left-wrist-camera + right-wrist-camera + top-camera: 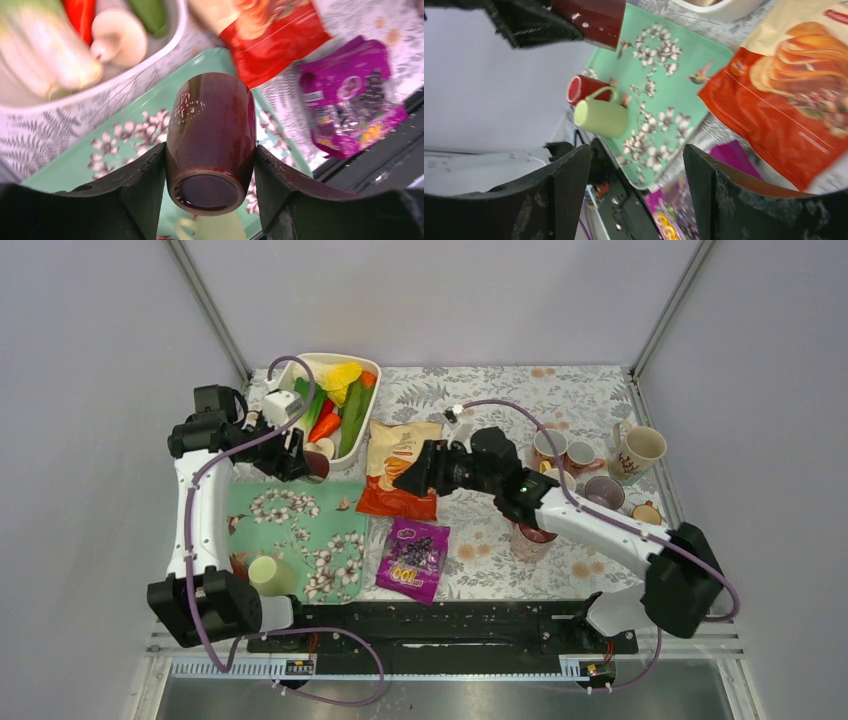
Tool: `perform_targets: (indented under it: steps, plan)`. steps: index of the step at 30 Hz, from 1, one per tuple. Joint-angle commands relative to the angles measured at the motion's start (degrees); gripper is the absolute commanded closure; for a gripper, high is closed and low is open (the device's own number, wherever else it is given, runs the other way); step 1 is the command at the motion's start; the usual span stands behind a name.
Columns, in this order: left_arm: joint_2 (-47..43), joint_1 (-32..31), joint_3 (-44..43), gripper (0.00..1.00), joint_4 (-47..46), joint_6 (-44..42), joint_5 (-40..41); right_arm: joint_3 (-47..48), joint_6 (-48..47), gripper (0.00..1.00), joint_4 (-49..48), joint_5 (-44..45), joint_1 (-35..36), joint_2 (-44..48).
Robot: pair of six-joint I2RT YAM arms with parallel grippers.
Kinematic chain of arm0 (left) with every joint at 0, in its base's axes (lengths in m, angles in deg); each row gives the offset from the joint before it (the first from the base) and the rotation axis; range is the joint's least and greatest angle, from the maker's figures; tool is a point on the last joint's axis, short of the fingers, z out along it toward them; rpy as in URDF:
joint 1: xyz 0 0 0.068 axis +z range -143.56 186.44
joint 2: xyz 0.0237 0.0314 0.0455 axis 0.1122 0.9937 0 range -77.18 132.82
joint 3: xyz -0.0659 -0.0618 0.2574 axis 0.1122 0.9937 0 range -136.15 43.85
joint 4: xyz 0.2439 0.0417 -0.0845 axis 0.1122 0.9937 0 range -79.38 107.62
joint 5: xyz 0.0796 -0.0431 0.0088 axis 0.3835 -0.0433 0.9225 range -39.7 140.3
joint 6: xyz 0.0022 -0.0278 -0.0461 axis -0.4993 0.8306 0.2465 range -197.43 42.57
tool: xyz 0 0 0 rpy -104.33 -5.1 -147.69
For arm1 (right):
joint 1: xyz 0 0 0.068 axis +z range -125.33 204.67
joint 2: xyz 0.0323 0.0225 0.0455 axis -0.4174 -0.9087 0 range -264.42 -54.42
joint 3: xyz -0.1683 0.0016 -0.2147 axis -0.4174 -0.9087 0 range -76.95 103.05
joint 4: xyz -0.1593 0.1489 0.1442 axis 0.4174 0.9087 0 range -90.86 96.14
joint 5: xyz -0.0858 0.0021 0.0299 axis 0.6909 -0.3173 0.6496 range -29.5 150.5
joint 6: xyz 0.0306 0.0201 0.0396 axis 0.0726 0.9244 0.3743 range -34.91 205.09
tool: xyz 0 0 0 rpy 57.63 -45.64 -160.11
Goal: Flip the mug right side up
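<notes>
Mug (212, 115), dark red, is clamped by its side walls between both fingers of the left pincer (210, 165). It is lifted over the far edge of the green tray (115, 145), near the desk's far-left corner and beside the white tub (330, 357). The right pincer (636, 155) gapes wide and empty above the orange snack bag (400, 475), mid-desk.

Mug (210, 135), pinched between the left gripper's (210, 172) fingers (132, 192): you are looking at a smooth, glossy dark-red glaze catching highlights. The fingers are reading matt black plastic, faintly grainy. Beneath the gripper, the tray (70, 167) is showing smooth and satin. Right of it, the purple bag (350, 100) is shining like crinkled film.
</notes>
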Motion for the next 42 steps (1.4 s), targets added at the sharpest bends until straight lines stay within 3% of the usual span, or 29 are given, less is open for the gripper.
perform_targets:
  steps: [1,6,11,15,17,20,23,25,26,28,29,32,36,39,42]
  plan:
    - [-3.1,-5.9,-6.5,1.0,3.3,3.1,-7.9,4.0,13.8,0.23,-19.5,-4.3,1.1,-7.2]
    - [-3.2,-13.4,-10.4,1.0,3.5,6.0,-9.2,6.9,24.2,0.22,-32.8,-5.9,2.2,-14.9]
    - [-2.1,-17.7,-13.9,1.0,3.4,8.1,-11.4,10.9,30.1,0.21,-38.9,-8.9,3.5,-20.9]
    - [-2.1,-20.1,-13.8,1.0,3.2,8.5,-13.4,11.1,37.0,0.24,-49.2,-10.5,4.0,-23.6]
    - [-2.2,-20.6,-13.5,1.0,3.2,8.5,-14.7,11.3,38.4,0.35,-51.8,-10.5,3.9,-24.3]
    - [-2.6,-20.7,-12.9,1.0,3.2,8.1,-14.9,10.7,39.1,0.73,-53.9,-10.0,4.0,-23.8]
    - [-3.0,-20.7,-12.3,1.0,3.4,7.7,-14.2,9.9,37.8,0.98,-53.0,-10.4,3.9,-22.5]
    - [-3.3,-20.7,-12.3,0.98,3.9,6.8,-13.7,8.3,36.3,1.0,-52.1,-10.5,3.5,-21.0]
    - [-3.4,-20.6,-12.4,0.79,4.6,6.1,-12.9,7.5,35.3,1.0,-50.7,-10.7,2.9,-20.0]
    - [-4.2,-20.5,-11.9,0.18,5.5,5.0,-10.0,5.2,31.0,1.0,-46.0,-11.2,1.4,-17.1]
    - [-4.8,-20.3,-11.4,0.03,5.5,4.6,-8.2,4.4,27.8,1.0,-41.9,-11.4,0.5,-14.4]
    - [-6.8,-18.6,-9.7,0.01,5.3,3.7,-4.3,4.5,11.1,1.0,-20.4,-8.9,-2.4,-6.9]
    - [-8.7,-15.9,-7.9,0.01,5.4,3.2,-0.3,9.0,-14.0,1.0,10.4,3.2,-3.8,1.5]
    - [-9.4,-14.5,-5.3,0.01,4.7,2.9,3.1,12.6,-22.1,1.0,30.2,15.0,-6.7,4.6]
    - [-10.5,-14.1,-2.6,0.01,3.0,3.1,5.5,12.5,-24.3,1.0,41.6,29.1,-10.4,8.1]
